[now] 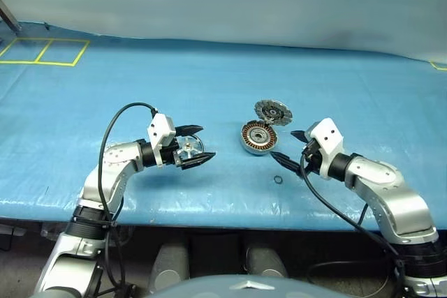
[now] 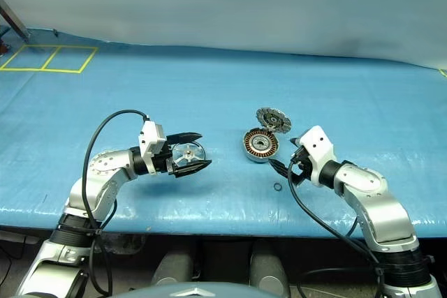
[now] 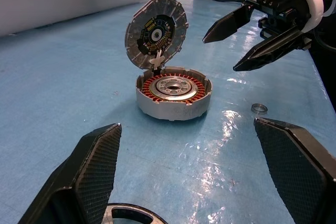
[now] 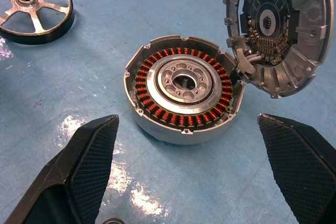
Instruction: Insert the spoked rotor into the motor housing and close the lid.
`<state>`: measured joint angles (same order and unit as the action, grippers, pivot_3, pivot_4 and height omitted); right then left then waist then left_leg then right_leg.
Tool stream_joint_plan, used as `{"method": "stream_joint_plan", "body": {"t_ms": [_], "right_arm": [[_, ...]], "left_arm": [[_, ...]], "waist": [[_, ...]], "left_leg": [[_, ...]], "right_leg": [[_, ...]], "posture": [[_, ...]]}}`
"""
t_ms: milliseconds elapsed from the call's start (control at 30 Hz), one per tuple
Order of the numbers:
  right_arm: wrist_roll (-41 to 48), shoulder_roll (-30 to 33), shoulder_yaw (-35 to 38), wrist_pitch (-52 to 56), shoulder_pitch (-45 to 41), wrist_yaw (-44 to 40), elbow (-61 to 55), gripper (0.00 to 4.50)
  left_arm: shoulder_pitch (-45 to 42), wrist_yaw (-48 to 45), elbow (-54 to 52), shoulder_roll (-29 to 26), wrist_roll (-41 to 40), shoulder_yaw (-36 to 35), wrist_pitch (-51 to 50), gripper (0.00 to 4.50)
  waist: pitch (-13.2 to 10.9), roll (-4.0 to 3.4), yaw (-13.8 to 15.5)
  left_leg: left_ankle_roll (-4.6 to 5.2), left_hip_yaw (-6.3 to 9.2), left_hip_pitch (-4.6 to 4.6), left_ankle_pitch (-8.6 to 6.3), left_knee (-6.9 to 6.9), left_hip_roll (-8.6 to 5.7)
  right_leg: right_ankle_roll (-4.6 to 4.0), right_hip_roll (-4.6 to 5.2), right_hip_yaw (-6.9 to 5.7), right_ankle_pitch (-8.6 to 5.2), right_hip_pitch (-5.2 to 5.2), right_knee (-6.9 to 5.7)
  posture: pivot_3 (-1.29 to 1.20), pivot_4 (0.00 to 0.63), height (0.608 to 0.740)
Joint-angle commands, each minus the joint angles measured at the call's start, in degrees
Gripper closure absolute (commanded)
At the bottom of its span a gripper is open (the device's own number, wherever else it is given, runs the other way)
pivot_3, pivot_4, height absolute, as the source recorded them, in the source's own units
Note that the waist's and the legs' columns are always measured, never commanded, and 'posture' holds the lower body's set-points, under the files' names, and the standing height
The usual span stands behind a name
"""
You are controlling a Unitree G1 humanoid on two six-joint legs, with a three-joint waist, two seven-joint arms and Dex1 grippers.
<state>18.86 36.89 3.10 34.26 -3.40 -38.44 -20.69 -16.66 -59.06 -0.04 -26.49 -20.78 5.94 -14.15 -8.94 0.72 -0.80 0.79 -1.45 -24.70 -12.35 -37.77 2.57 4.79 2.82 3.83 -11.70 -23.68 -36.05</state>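
The spoked rotor (image 1: 187,149) lies flat on the blue cloth, dark rim up, with silver spokes. My left gripper (image 1: 198,146) hovers over it, open, one finger on each side and nothing held. To its right sits the motor housing (image 1: 254,137), with copper windings around a silver centre (image 4: 184,80). The lid (image 1: 273,112) stands raised on its hinge at the housing's far edge, inner face showing (image 4: 273,24). My right gripper (image 1: 287,146) is open just right of the housing and points at it without touching. The left wrist view shows it too, right gripper (image 3: 220,55).
A tiny silver ring (image 1: 278,180) lies on the cloth in front of the housing, near my right gripper. Yellow tape squares (image 1: 45,51) mark the far left. The table's front edge (image 1: 209,221) runs close below both arms.
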Motion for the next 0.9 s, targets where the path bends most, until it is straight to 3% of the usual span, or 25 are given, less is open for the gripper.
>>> {"method": "stream_joint_plan", "body": {"t_ms": [33, 900], "right_arm": [[0.1, 0.5, 0.5, -0.9, -0.8, -0.4, -1.1, 0.03], [-3.2, 1.6, -2.3, -2.1, -2.8, -1.7, 0.4, 0.03]], "left_arm": [[-1.0, -0.6, -0.1, 0.4, -0.4, -0.2, 1.3, 0.06], [-1.5, 0.0, 1.0, 1.5, 0.5, -0.2, 3.7, 0.06]], "waist": [[0.0, 0.00, 0.0], [0.0, 0.00, 0.0]], "left_leg": [[0.00, 0.00, 0.00, 0.00, 0.00, 0.00], [0.00, 0.00, 0.00, 0.00, -0.01, 0.00]], "right_leg": [[0.00, 0.00, 0.00, 0.00, 0.00, 0.00], [0.01, 0.00, 0.00, 0.00, 0.01, 0.00]], "posture": [[0.00, 0.150, 0.740], [0.00, 0.150, 0.740]]}}
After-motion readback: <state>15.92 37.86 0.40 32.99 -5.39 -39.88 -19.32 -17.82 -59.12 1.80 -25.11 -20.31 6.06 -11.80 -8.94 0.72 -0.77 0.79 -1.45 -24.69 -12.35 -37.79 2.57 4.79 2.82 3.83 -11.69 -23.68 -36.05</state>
